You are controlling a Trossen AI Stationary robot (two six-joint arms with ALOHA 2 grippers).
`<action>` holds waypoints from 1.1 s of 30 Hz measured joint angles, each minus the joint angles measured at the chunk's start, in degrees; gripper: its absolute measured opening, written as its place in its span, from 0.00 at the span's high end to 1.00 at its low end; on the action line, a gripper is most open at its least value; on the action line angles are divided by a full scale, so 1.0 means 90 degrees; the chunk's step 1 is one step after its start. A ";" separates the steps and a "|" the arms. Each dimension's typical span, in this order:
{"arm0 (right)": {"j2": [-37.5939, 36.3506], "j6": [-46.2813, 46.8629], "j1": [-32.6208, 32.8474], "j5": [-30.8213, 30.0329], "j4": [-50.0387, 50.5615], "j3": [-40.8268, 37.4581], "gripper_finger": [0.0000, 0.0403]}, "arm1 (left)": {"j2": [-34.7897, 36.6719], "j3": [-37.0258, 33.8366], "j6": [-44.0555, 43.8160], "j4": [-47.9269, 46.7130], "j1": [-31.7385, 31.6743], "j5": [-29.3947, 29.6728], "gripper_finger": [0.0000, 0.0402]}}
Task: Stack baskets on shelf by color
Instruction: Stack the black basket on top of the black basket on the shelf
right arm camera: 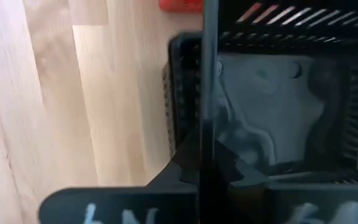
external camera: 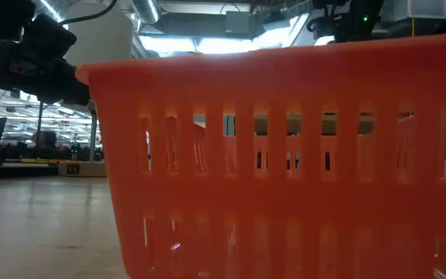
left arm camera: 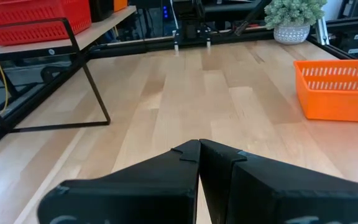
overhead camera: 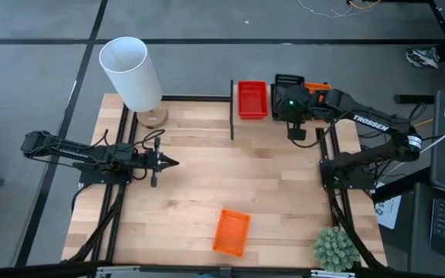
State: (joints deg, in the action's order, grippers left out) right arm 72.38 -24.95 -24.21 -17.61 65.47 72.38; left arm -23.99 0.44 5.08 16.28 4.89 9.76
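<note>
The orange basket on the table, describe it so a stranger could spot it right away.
Start at the light-wood table and go to its near edge. The orange basket sits alone there, left of the potted plant; the red basket is up on the shelf.

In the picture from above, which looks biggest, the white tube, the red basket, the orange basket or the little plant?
1. White tube, though it stands tall, nearer the camera, so that's unsure.
2. Plant.
3. Red basket and orange basket look about alike.
</note>
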 joint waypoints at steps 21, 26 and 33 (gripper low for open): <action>-0.0005 -0.0414 -0.0250 -0.0031 -0.0062 0.0002 0.87 | 0.0000 0.0001 -0.0002 0.0002 0.0000 0.0002 1.00; -0.0005 -0.0614 -0.0250 -0.0080 -0.0175 0.0005 0.80 | 0.0000 -0.0001 -0.0004 0.0002 0.0000 0.0002 1.00; 0.0000 -0.0617 -0.0248 -0.0085 -0.0013 0.0295 0.73 | 0.0000 0.0001 -0.0010 0.0004 0.0000 0.0005 1.00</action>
State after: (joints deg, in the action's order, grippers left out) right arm 72.38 -30.50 -26.44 -18.37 65.36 75.03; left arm -23.99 0.45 4.99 16.32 4.89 9.80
